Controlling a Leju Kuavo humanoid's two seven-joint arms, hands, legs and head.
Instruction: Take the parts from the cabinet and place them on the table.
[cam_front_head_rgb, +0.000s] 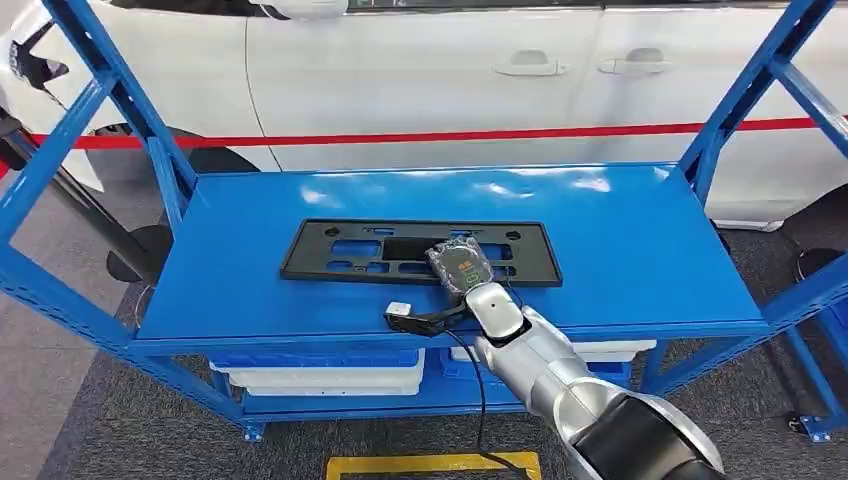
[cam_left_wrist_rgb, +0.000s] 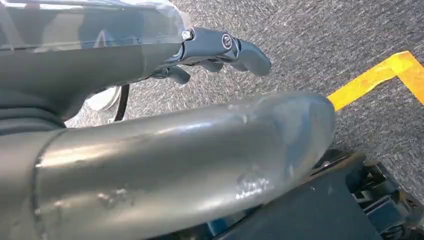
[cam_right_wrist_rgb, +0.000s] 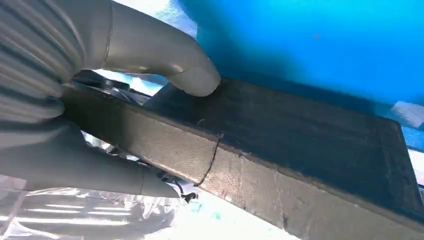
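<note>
A long black plastic frame (cam_front_head_rgb: 340, 250) with cut-outs is over the top shelf (cam_front_head_rgb: 630, 250) of the blue rack. My right hand (cam_front_head_rgb: 462, 268), wrapped in clear film, reaches over the shelf's near edge and grips the frame at its near long side, right of centre. Seen from the right wrist, that right hand (cam_right_wrist_rgb: 75, 100) presses its grey thumb (cam_right_wrist_rgb: 195, 75) on the frame's dark underside, with a finger on the upper side. My left hand (cam_left_wrist_rgb: 200, 150) hangs over grey carpet holding nothing, its dark fingers (cam_left_wrist_rgb: 235, 47) stretched out.
Blue uprights (cam_front_head_rgb: 110, 90) and slanted braces stand at both ends of the rack. White and blue bins (cam_front_head_rgb: 320, 372) sit on the lower shelf. A white car (cam_front_head_rgb: 450, 70) with a red tape line is behind. Yellow floor tape (cam_front_head_rgb: 430, 464) marks the carpet in front.
</note>
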